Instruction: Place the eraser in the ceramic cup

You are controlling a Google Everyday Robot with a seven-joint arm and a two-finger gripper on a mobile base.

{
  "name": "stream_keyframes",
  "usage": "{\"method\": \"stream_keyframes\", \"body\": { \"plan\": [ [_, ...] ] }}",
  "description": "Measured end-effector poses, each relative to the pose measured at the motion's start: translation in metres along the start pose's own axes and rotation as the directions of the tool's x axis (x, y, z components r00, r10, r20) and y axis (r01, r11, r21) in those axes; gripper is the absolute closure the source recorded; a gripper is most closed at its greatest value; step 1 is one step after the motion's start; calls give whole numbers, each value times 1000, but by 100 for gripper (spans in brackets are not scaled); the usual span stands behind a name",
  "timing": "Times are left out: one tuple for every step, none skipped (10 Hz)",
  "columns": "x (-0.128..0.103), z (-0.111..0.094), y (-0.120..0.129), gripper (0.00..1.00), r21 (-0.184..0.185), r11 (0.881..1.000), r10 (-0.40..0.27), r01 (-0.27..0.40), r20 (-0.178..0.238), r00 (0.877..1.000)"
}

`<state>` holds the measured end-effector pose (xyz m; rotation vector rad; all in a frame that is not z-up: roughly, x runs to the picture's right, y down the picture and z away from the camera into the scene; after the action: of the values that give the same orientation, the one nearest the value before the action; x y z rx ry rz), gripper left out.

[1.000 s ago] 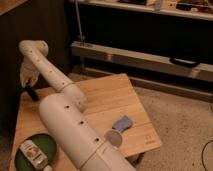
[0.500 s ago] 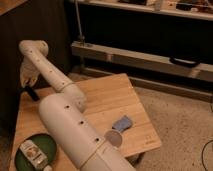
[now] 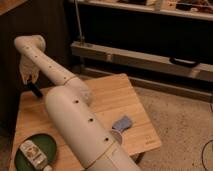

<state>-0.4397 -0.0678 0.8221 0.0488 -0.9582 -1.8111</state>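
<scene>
This looks like a robotics lab or test workshop rather than a home. A light wooden desk stands on a speckled hard floor, close against a dark wall unit fitted with a long grey metal rail and a thin upright pole. A cluttered shelf runs along the top, its contents too small to tell. A loose cable lies on the floor at the right. A thick white robot arm reaches across the desk, its tool hanging over the far left corner.
</scene>
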Motion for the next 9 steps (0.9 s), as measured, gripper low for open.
{"method": "stream_keyframes", "body": {
  "plan": [
    [-5,-22,-2,100,30,1000,2,-2,-9,1000],
    [-11,-48,-5,100,70,998,5,-4,-15,1000],
    [-20,-77,-6,100,112,994,14,-11,-21,1000],
    [-32,-105,-6,100,149,989,22,-18,-25,999],
    [-47,-132,-1,100,183,983,33,-28,-27,999],
    [-66,-156,6,100,215,976,44,-37,-27,999],
    [-84,-173,10,100,239,970,51,-44,-24,998],
    [-103,-187,15,100,254,966,61,-54,-20,998],
    [-129,-204,26,100,270,959,87,-80,-16,996]
  ]
}}
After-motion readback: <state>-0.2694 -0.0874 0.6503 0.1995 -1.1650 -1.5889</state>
